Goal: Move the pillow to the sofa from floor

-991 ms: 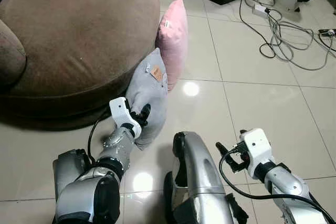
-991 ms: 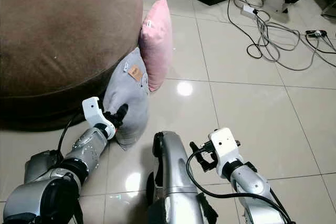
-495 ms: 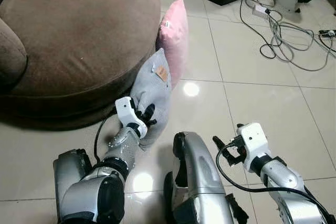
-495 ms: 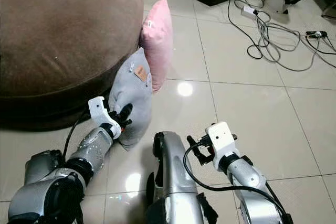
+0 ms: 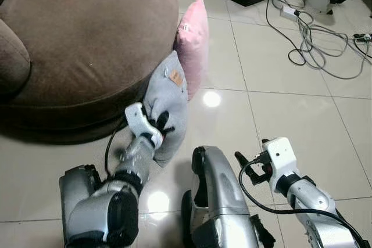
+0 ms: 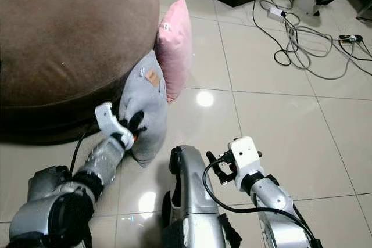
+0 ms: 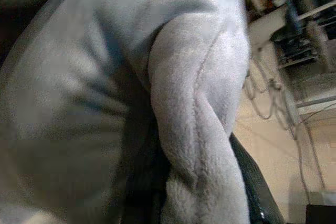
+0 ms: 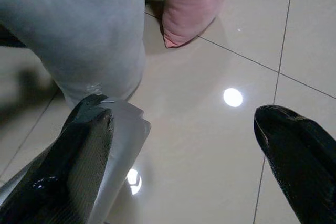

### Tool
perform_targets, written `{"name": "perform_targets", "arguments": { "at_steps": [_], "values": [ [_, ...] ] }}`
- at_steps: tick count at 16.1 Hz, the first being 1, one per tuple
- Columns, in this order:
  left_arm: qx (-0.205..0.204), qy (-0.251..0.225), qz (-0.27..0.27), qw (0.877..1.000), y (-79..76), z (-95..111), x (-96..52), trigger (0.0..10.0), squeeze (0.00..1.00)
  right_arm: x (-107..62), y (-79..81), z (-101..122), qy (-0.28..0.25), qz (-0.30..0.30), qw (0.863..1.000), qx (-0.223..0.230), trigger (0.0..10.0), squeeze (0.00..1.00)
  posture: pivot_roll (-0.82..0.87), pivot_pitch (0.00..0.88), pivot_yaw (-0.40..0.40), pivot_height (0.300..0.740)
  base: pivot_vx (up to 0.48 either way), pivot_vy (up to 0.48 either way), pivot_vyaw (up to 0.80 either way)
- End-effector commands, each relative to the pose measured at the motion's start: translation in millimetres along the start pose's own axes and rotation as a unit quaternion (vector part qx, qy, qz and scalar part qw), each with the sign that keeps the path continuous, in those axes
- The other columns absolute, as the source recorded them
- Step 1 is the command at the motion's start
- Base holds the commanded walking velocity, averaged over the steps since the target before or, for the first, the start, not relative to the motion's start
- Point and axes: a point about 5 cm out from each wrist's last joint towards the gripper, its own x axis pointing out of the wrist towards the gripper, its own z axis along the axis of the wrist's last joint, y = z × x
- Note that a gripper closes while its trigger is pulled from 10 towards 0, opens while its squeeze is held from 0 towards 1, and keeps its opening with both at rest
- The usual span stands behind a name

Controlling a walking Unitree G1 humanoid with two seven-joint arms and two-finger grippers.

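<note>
Grey pillow [image 5: 168, 100] stands on the floor tiles [image 5: 279, 103], leaning against the brown sofa [image 5: 87, 39] beside a pink pillow [image 5: 195, 42]. Left gripper [image 5: 158, 127] has pinched its near edge fabric, evidently to lift. Right gripper [image 8: 184, 166] hovers nearby with fingers spread, empty.

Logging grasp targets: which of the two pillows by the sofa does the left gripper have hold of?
The grey pillow; the left gripper pinches its edge, while the pink pillow stands untouched behind it.
</note>
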Motion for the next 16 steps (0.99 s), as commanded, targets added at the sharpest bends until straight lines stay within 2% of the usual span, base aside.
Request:
{"name": "perform_targets", "arguments": {
  "at_steps": [1,4,10,13,15,16],
  "values": [
    [-0.004,-0.001,-0.029,1.0,-14.7,0,5.2,0.0,0.0,-3.5,-1.9,-4,0.005,-0.01,1.0,0.002,10.0,0.0,-0.26,0.225,-0.225,0.487,0.0,0.0,0.0],
    [0.004,-0.012,-0.034,0.999,-18.7,8,8.7,0.0,0.0,0.8,1.5,-5,0.002,-0.009,1.0,0.006,10.0,0.0,-0.24,0.21,-0.209,0.487,0.0,0.0,0.0],
    [0.056,-0.053,-0.1,0.992,-42.6,38,19.1,0.0,0.0,29.3,17.8,1,-0.018,-0.002,1.0,0.022,10.0,0.0,-0.13,0.147,-0.141,0.487,0.0,0.0,0.0],
    [0.099,-0.114,-0.133,0.98,-56.0,81,24.0,0.0,0.0,54.0,27.9,7,-0.032,0.01,0.999,0.025,10.0,0.0,-0.03,0.098,-0.125,0.487,0.0,0.0,0.0],
    [0.121,-0.154,-0.145,0.97,-61.3,111,23.8,0.0,0.0,72.4,27.4,19,-0.048,0.016,0.998,0.023,10.0,0.0,0.06,0.072,-0.134,0.487,0.0,0.0,0.0],
    [0.121,-0.154,-0.145,0.97,-61.3,111,23.8,0.0,0.0,72.4,27.4,19,-0.048,0.016,0.998,0.023,10.0,0.0,0.06,0.072,-0.134,0.487,0.0,0.0,0.0]
  ]
}}
